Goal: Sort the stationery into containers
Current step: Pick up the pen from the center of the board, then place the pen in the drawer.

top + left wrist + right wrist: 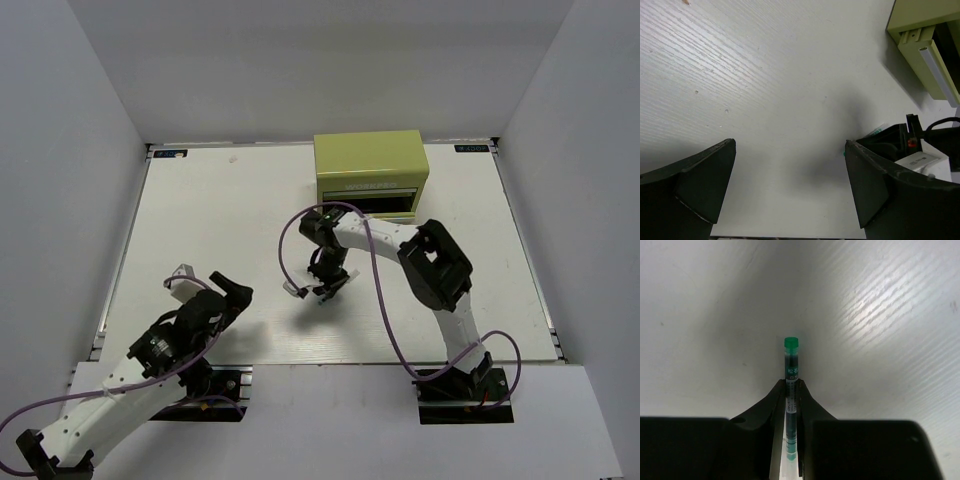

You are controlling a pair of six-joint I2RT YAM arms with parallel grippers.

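Black right fingers point(765, 410) pinch a green-capped pen point(791, 365) between their tips, one finger against each side of its slim barrel. In the right wrist view the pen's long axis runs from 6 to 12 o'clock, in line with the fingers. Its capped end pokes out past the fingertips at 12, and its tail runs back between them toward the camera. A printed label wraps the barrel, too small to read.

Below it lies the pale, wood-grained desk point(230, 220), with a soft shadow around the pen. Whether the pen touches the desk or hangs just above it cannot be told.

Seen from above, the olive drawer chest point(370, 155) stands near the right fingers, at about 1 o'clock from them, at the far side of the desk. A drawer point(940, 75) on its front looks pulled out a little, and its inside is hidden. The right arm is clearly the nearer one to the chest, so the carry likely heads toward 1 o'clock.

Left fingers point(695, 185) are spread wide and hold nothing, hanging over bare desk well apart at 8 o'clock. From above, the pen itself is too small to pick out.
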